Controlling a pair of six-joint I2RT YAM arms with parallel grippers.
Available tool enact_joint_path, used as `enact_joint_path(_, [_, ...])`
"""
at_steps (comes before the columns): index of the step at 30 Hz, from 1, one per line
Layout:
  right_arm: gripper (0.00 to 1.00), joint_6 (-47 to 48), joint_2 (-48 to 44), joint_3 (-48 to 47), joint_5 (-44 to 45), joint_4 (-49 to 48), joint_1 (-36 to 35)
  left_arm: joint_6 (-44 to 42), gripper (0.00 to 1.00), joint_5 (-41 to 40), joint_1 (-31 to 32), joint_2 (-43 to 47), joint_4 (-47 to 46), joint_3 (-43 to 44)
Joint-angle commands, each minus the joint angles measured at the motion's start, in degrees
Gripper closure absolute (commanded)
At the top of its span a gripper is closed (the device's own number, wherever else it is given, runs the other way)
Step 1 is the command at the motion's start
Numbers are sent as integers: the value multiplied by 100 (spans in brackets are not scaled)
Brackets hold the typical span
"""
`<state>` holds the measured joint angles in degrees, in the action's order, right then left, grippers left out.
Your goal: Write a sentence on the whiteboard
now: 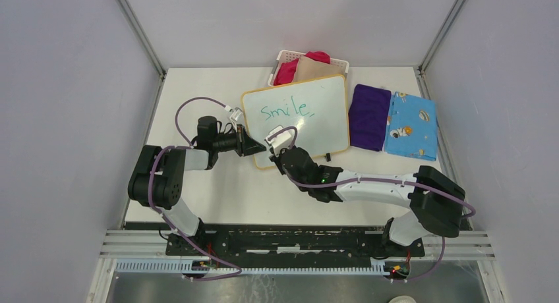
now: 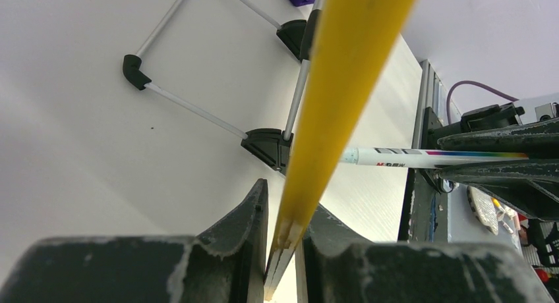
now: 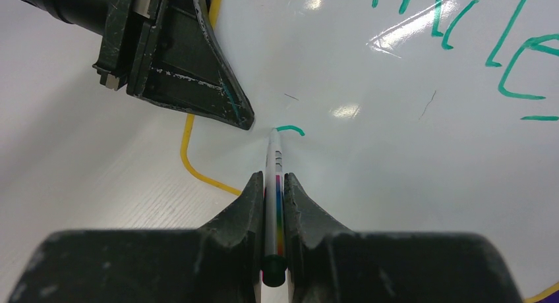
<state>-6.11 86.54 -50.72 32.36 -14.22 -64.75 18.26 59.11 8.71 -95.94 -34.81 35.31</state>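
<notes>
- The whiteboard (image 1: 316,128), bearing the green word (image 1: 285,110) "Smile,", is clamped at its left edge by the left gripper (image 1: 256,145).
- A marker (image 3: 275,159) is pinched in the right gripper (image 3: 273,184), tip on the board.
- A red cloth (image 1: 287,72) and a beige cloth (image 1: 318,69) are held in the basket (image 1: 282,54) behind.

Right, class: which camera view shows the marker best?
Right wrist: the marker runs out of the right gripper to its tip on the whiteboard. Left wrist shows its barrel side-on behind the whiteboard's yellow frame; the top view barely shows it.
</notes>
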Motion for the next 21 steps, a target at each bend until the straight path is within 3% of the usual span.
enact_joint_path(1, [100,-38,6,27,43,79,42,-385,98,-414,78,12,606,32])
enact_joint_path(21, [100,-342,-305,596,-72,257,244,-480,98,-467,105,26,746,61])
